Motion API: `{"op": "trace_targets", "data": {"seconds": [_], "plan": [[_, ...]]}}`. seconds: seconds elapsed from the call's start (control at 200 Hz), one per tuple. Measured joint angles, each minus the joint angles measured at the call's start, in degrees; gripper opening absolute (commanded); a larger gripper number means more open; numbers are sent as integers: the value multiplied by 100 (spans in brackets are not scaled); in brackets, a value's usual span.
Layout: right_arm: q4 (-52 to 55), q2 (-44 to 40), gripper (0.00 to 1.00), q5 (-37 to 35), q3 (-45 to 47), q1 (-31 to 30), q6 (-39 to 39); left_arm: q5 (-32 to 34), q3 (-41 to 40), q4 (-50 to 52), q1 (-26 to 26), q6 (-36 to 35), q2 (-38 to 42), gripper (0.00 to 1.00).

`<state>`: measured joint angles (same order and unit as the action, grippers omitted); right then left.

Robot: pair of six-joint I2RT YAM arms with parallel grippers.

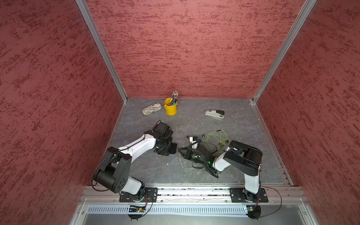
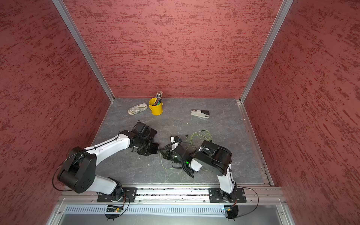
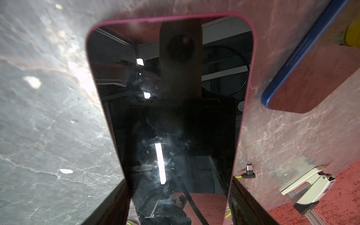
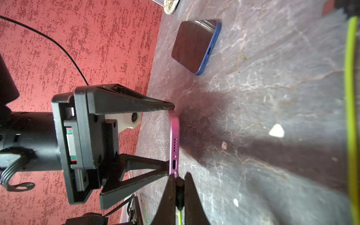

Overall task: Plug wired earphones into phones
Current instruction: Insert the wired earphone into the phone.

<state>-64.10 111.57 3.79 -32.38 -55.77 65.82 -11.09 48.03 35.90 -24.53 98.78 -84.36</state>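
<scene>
My left gripper (image 3: 180, 185) is shut across the width of a pink-edged phone (image 3: 171, 93) with a glossy black screen, and holds it low over the table (image 1: 243, 136). Its bottom edge (image 4: 174, 140) with the port faces my right gripper (image 4: 179, 176). That gripper is shut on a black plug (image 4: 179, 188) with a lime-green cable. The plug's tip sits at the end of that edge, beside the port and not in it. A blue-edged phone (image 4: 196, 44) lies flat farther off. A loose angled plug (image 3: 249, 172) lies near the earphones' cable tangle (image 1: 216, 138).
At the back stand a yellow pencil cup (image 1: 170, 107), a patterned pouch (image 1: 152, 109) and a grey-and-black stapler (image 1: 214, 114). Green cable (image 1: 182, 163) trails under the right arm. Red walls close in three sides.
</scene>
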Motion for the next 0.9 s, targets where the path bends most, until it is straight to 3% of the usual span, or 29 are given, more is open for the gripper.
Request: {"op": "trace_targets", "data": {"seconds": [0.902], "plan": [[-79, 0, 0, 0, 17, 2, 0, -68, -92, -63, -68, 107, 114, 65]]}}
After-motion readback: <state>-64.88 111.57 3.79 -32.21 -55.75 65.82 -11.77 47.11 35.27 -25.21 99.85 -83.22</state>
